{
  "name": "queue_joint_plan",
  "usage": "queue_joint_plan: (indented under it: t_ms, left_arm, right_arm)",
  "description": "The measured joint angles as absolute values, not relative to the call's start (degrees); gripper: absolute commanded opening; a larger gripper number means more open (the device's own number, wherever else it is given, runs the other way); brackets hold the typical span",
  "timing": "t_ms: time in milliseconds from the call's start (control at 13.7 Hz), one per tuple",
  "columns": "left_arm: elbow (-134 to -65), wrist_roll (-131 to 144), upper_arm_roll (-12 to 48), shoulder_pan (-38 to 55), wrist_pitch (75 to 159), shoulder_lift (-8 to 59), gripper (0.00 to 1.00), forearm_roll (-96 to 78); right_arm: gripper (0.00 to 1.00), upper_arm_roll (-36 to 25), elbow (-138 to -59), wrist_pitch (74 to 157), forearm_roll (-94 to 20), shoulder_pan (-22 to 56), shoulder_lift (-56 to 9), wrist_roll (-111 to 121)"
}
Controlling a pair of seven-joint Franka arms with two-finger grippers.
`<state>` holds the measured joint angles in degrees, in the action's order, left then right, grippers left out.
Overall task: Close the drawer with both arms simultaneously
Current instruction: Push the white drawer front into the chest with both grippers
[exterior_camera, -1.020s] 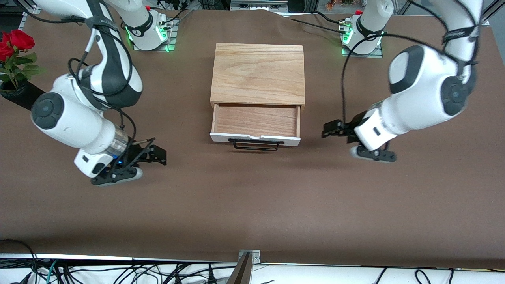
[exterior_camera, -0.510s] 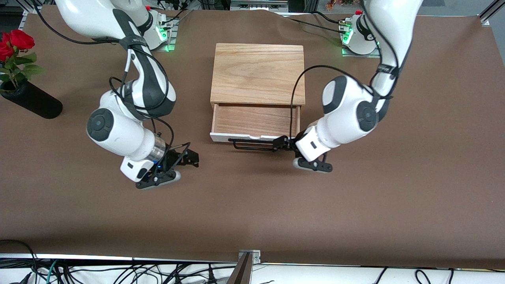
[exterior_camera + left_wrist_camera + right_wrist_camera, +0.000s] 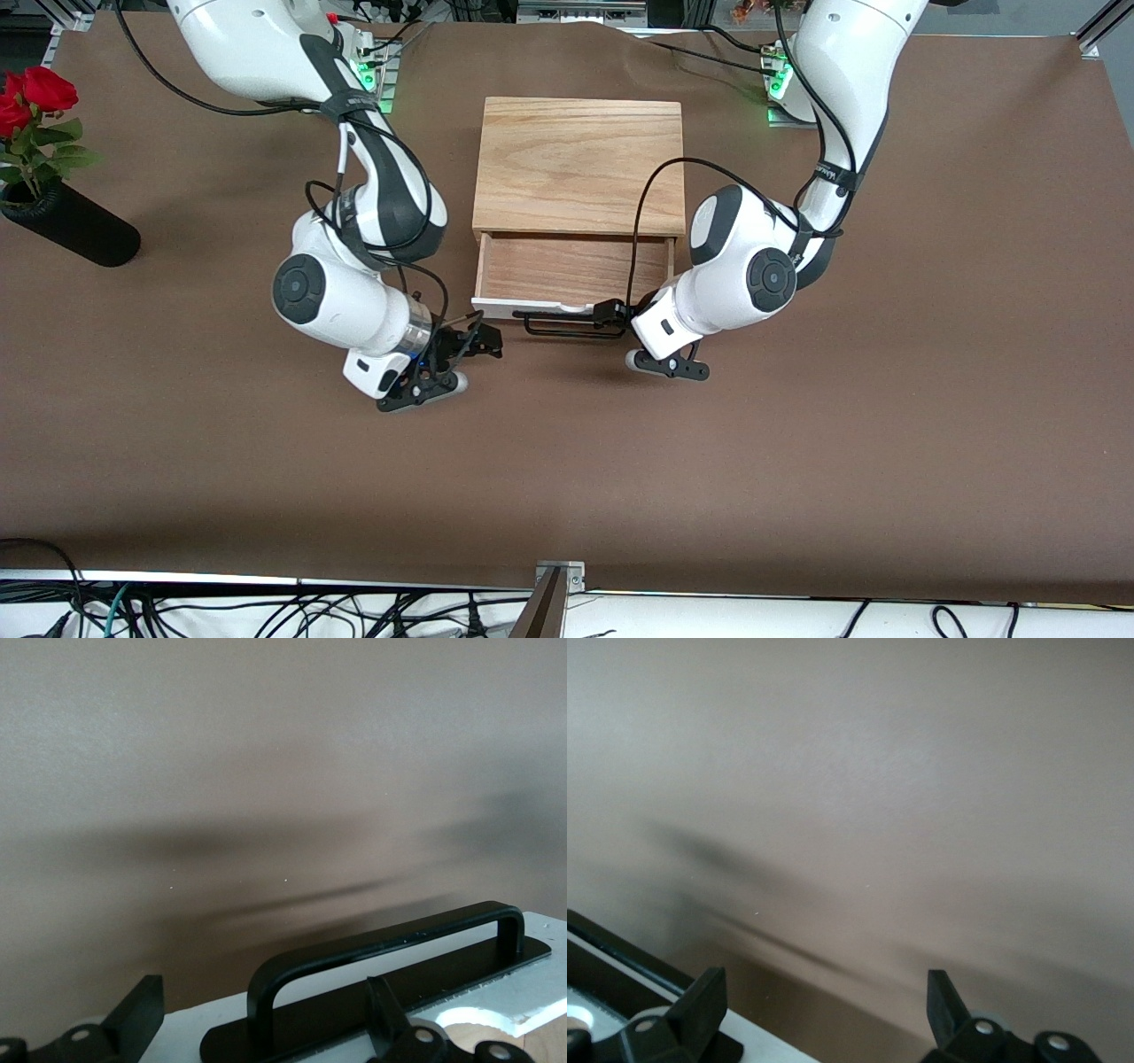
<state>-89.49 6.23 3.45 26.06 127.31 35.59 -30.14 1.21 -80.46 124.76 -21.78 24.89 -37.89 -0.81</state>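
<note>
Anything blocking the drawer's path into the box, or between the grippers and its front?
Nothing visible. The drawer tray is empty, open in the box. The left gripper is at the handle; the right gripper is by the front panel's corner.

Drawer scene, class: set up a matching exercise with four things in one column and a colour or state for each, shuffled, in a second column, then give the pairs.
1. drawer
2. bar handle
3. rose
4. left gripper

A. red
B. pulled out of its box
C. at the handle's end, jaws open
D. solid black

Pairs: 1-B, 2-D, 3-A, 4-C
</note>
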Motion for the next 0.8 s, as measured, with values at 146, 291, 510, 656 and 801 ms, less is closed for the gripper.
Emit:
queue_joint_plan:
  t_ms: [146, 291, 510, 656, 801]
  left_arm:
    - [-89.2, 6.2, 3.4, 25.9, 125.9, 35.5, 1.0, -30.1]
    - [-89.0, 6.2, 3.4, 25.9, 124.7, 35.5, 1.0, -30.1]
    - [-88.7, 6.2, 3.4, 25.9, 122.6, 35.5, 1.0, -30.1]
    - [-88.6, 6.2, 3.4, 25.9, 122.2, 35.5, 1.0, -30.1]
    - [-88.6, 6.2, 3.4, 25.9, 122.0, 35.5, 1.0, -30.1]
  right_arm:
    - [1.0, 1.6, -80.4, 124.7, -22.0, 25.4, -38.1, -0.8]
    - [1.0, 2.4, -80.4, 124.7, -22.2, 25.7, -38.2, -1.7]
    - [1.0, 2.8, -80.4, 124.6, -22.9, 27.5, -38.6, -4.3]
    - [1.0, 2.9, -80.5, 124.2, -22.9, 28.5, -39.0, -4.7]
    - [1.0, 2.9, -80.5, 122.4, -23.0, 29.0, -39.4, -4.7]
